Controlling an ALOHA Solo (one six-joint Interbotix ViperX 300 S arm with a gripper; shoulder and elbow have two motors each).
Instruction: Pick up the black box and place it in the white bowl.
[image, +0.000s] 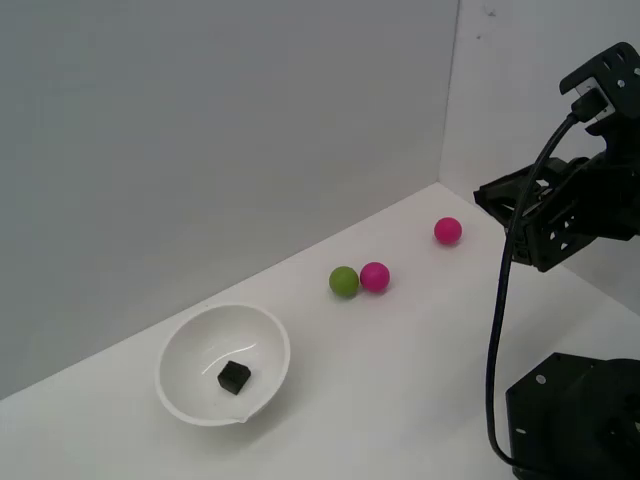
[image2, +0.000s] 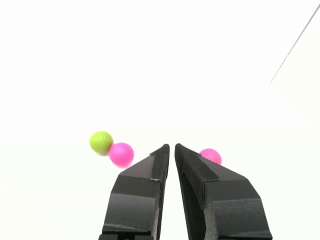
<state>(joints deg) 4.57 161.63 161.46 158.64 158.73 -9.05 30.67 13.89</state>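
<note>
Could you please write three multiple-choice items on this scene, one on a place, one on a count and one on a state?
1. Where is the black box?
A. inside the white bowl
B. beside the green ball
C. between the gripper's fingers

2. How many pink balls are on the table?
A. one
B. two
C. three

3. In what state is the gripper?
A. shut on a pink ball
B. wide open
C. nearly shut, holding nothing

Answers:
1 A: the exterior view shows the cube lying on the bowl's floor.
2 B: one pink ball touches the green ball, another pink ball lies apart.
3 C: the wrist view shows the fingertips almost meeting, with nothing between them.
</note>
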